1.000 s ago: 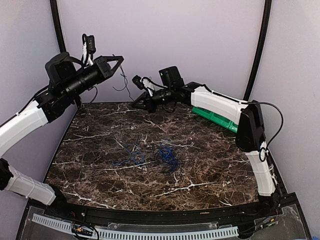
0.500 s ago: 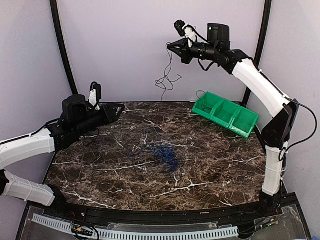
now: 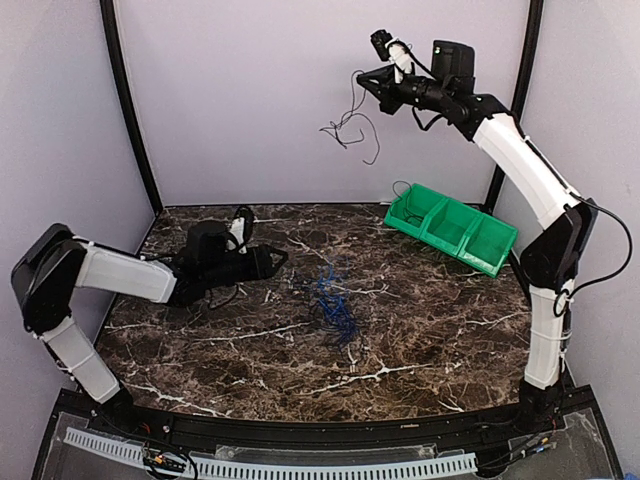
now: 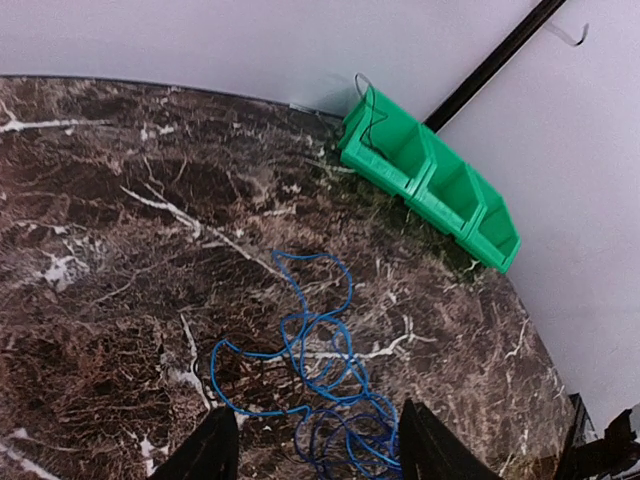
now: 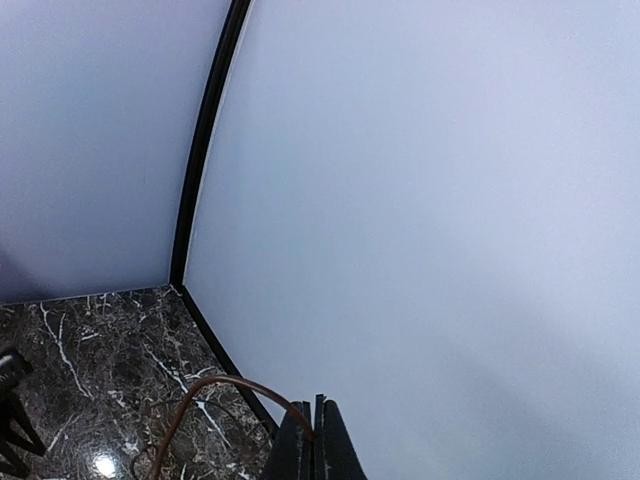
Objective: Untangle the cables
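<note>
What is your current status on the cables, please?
Left gripper open, low beside blue cables on table. Right gripper shut on dark cable, held high. Nothing in the way.

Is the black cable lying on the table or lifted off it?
Lifted off: the black cable dangles from the shut right gripper, high above the table.

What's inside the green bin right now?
A thin black wire loops at the green bin's leftmost compartment in the top view; the other two look empty, though walls hide part of their floors.
</note>
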`<state>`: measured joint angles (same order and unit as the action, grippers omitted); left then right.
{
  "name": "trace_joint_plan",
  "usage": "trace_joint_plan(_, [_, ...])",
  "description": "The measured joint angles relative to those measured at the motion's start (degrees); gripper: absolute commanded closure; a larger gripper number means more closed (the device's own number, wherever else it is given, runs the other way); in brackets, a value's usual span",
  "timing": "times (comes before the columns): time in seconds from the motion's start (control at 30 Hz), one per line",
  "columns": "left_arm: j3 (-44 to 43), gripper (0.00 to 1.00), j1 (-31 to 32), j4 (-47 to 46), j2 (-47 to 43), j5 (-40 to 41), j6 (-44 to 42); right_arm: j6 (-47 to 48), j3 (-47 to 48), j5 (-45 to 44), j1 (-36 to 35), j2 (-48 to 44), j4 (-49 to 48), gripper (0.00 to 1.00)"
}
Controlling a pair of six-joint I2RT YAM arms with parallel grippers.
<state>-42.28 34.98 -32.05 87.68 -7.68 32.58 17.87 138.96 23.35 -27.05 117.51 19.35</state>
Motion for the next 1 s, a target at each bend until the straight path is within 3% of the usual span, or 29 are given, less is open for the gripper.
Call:
trace_joint_plan(0.17, [-8.6, 0.39, 0.1, -5.5, 19.6, -5.1, -0.3, -0.5, -2.2, 1.4, -0.4, 0.0, 0.2, 1.00])
trace_joint_plan(0.33, [-18.5, 0.41, 1.7, -7.5, 29.3, -7.5, -0.8, -0.5, -4.2, 2.1, -0.4, 0.0, 0.8, 1.00])
trace_joint_plan(0.5, [-22.0, 0.47, 3.6, -8.7, 32.2, -8.3, -0.8, 0.4, -6.0, 1.2, -0.2, -0.5, 0.7, 1.00])
trace_joint_plan(0.73, [-18.8, 0.58, 4.0, -9.9, 33.1, -11.3, 1.9, 1.9, -8.3, -1.6, 1.6, -0.6, -0.2, 1.00])
trace_joint_plan(1.0, [-11.1, 0.54, 3.9, -13.0, 32.1, -15.8, 4.6, 2.1, -10.2, -4.2, 8.7, 0.0, -3.3, 1.00])
